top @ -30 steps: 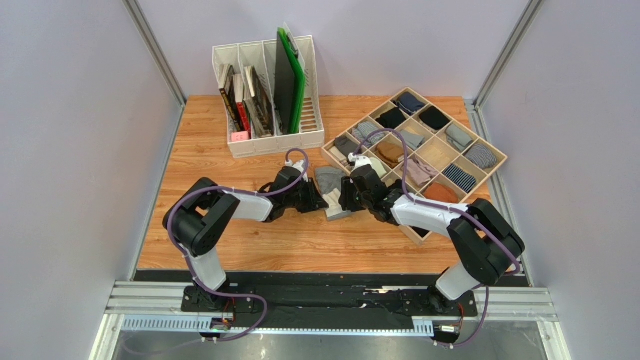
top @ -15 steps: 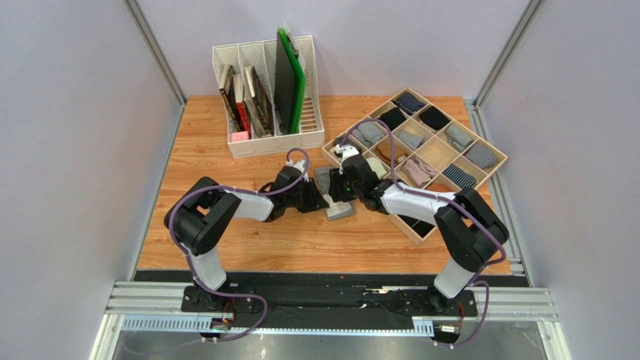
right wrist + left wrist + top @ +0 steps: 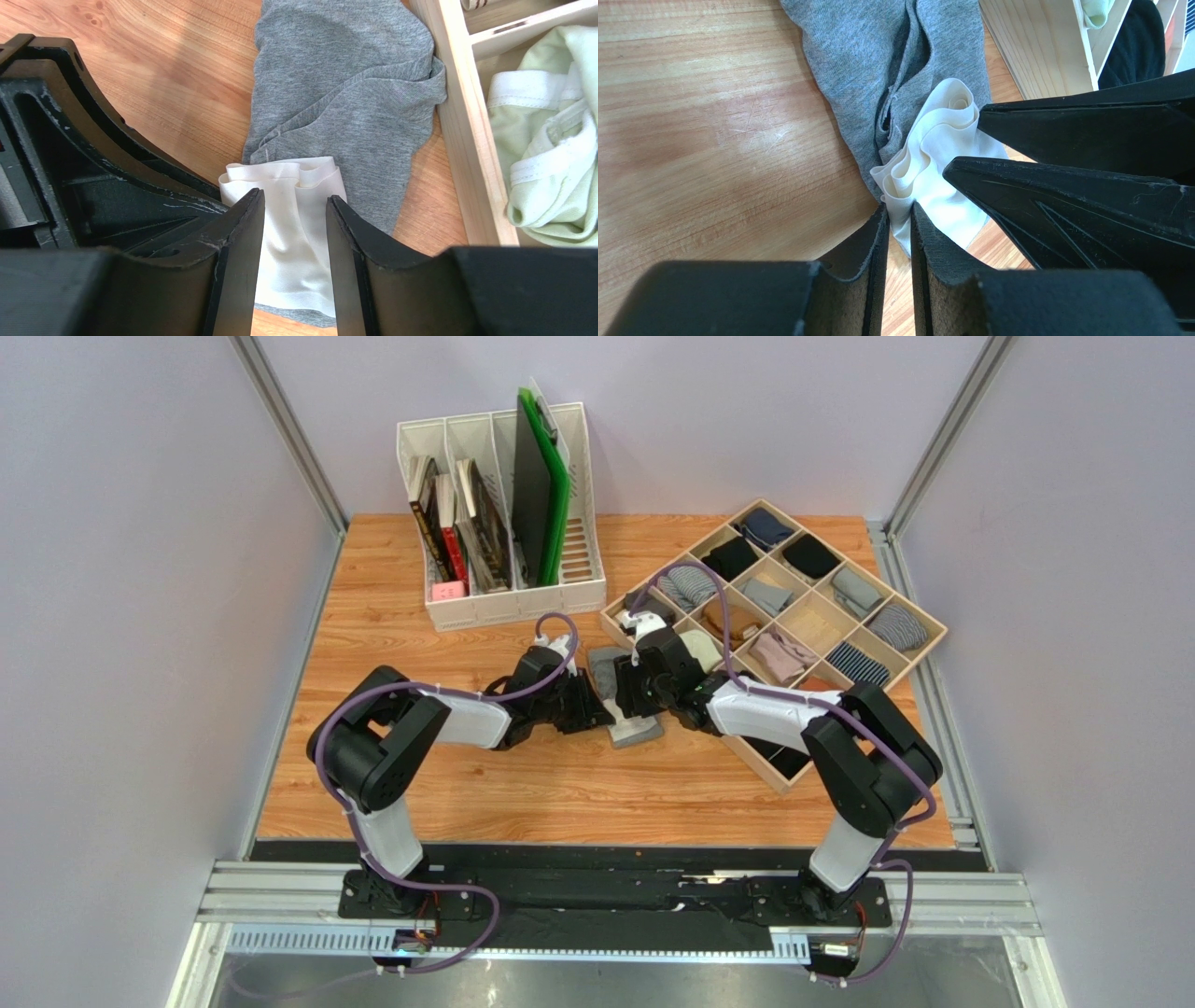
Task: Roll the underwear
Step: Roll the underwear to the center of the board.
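While the left hand (image 3: pixel 899 211) pinches the underwear (image 3: pixel 868 63) at its waistband (image 3: pixel 934 150), the open right hand (image 3: pixel 295 210) should tuck the fold tightly.

You have a wooden table (image 3: pixel 421 756) under everything, and at its far side stands a white file organizer (image 3: pixel 519 599) holding upright books (image 3: pixel 456 525), a green board (image 3: pixel 540 476) and a small pink item (image 3: pixel 449 591) low in its left slot. Beside it, towards the right, a wooden divided tray (image 3: pixel 818 623) sits at an angle, most compartments filled with rolled bundles (image 3: pixel 856 668) in grey, black, brown and stripes. Your right wrist view shows a pale green garment (image 3: pixel 547 168) lying loose in one compartment.
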You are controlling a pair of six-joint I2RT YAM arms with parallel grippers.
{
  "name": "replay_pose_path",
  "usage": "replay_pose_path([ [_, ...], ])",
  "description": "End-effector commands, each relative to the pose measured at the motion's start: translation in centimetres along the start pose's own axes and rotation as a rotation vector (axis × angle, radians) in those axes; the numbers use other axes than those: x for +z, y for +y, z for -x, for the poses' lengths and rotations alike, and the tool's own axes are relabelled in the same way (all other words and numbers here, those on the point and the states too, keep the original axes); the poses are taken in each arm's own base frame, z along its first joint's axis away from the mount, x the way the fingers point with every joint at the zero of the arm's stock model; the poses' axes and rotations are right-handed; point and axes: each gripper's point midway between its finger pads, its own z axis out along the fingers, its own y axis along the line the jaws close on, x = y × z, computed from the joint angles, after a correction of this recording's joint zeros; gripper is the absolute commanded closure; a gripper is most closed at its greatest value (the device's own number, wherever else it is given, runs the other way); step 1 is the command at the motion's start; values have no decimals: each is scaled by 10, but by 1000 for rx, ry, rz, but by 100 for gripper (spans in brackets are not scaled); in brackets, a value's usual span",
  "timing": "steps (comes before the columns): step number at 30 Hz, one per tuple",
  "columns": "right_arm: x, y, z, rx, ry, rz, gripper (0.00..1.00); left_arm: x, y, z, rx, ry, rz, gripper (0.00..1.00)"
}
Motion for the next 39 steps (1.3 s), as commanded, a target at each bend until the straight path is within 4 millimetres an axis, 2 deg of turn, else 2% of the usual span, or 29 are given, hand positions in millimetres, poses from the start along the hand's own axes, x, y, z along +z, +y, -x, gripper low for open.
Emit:
replay_pose_path([
  [1,5,-1,21,-44,-51,-8,59,3,5,-5,16,25,16,77],
  [15,13,-15,20,-82,-37,-46,60,4,5,-6,14,31,13,77],
  [20,14,-13,18,-86,-27,-29,77,5,6,-7,13,36,15,77],
  [23,14,-13,17,-86,-24,-31,97,6,7,-7,13,37,19,77],
  [24,13,-13,18,-83,-26,-32,100,6,7,-8,13,39,19,77],
  [27,7,-12,24,-79,-48,-31,100,7,8,-8,9,43,20,77],
  [30,0,-16,19,-78,-28,-48,100,8,7,-9,8,48,17,77],
  [35,-11,-23,25,-82,-47,-90,100,9,9,-9,7,53,24,77],
  [39,-13,-31,22,-86,-41,-134,100,11,9,-10,8,59,28,77],
])
